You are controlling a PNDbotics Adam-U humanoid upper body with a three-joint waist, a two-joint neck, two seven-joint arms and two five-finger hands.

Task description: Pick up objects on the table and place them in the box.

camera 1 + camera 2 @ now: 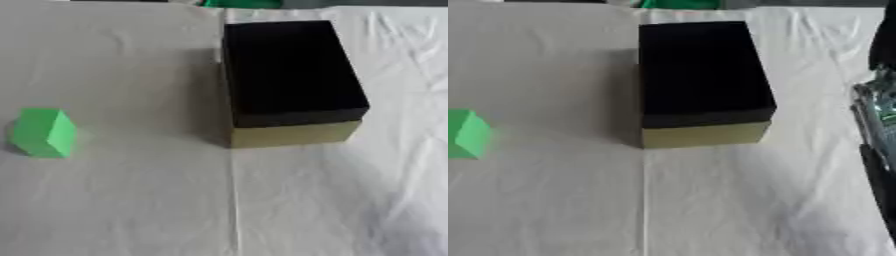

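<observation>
We take this for a staged test bench rather than a home, a table under creased white cloth (pixel 332 200), only a black-lined tan cardboard box (pixel 293 75) and a plain green block (pixel 44 132) laid out, our black-and-silver robot arm (pixel 877 125) at the right edge

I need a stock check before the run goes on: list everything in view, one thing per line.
block: one, green, on the cloth at the left, apart from the box
box: one, black inside with a yellowish near wall, centre of the table, nothing visible inside
tablecloth: one, white, creased, covering the table
green thing: one, cut off at the far edge, not identifiable
robot's right arm: dark and silver, at the right edge of the right eye view; no hand visible
</observation>
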